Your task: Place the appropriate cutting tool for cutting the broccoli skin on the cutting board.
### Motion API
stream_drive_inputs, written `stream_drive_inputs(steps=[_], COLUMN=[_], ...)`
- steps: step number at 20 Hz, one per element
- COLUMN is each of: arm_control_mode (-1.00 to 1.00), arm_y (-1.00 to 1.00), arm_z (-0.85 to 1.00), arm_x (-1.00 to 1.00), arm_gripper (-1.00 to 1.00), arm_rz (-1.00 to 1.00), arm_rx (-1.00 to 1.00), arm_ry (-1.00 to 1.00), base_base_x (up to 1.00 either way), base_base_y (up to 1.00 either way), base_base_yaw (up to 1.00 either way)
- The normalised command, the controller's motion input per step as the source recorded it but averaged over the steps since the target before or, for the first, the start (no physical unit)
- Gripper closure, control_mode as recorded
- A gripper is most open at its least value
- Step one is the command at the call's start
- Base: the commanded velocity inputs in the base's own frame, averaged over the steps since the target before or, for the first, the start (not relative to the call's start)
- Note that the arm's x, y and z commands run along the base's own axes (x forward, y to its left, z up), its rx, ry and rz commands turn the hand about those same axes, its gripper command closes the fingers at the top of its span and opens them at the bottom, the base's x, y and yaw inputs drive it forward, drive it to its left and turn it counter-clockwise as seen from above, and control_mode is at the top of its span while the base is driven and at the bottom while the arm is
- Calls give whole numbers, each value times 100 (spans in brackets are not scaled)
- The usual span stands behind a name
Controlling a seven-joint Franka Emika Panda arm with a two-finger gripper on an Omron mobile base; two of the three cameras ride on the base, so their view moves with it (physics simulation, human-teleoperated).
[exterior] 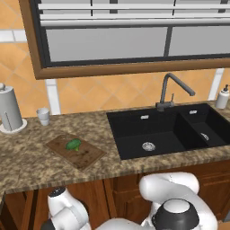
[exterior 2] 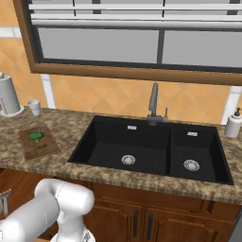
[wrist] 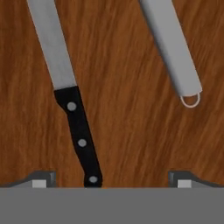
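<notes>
The knife (wrist: 76, 127) lies on a brown wooden surface close under the hand, black riveted handle toward me and silver-grey blade (wrist: 52, 43) running away. My gripper (wrist: 112, 180) is open, its fingertips (wrist: 41, 178) wide apart, with the handle end lying between them, nearer the left one and untouched. On the counter, the wooden cutting board (exterior: 87, 157) (exterior 2: 45, 149) carries the small green broccoli (exterior: 73, 144) (exterior 2: 36, 137) near its far end. My arm bends down below the counter's front edge in both base views.
A grey peeler handle (wrist: 173, 48) with a ring at its end lies right of the knife. On the counter are a black double sink (exterior: 152, 132), a faucet (exterior: 168, 92), a paper towel roll (exterior: 9, 110), a white cup (exterior: 43, 116) and a soap bottle (exterior 2: 233, 124).
</notes>
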Motion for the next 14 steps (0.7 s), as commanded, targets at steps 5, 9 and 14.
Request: stream_drive_inputs(steps=[5,9,14], arm_control_mode=[-100,-100,-100], arm_y=[45,38,6], arm_z=[-25,-34,-46], arm_x=[4,0,0], arm_gripper=[-100,-100,-100], arm_rz=[0,3,2], arm_rx=[-3,-3,-2], arm_ry=[-2,-2,0], base_base_x=[0,0,0], base_base_y=[0,0,0], base_base_yaw=[0,0,0])
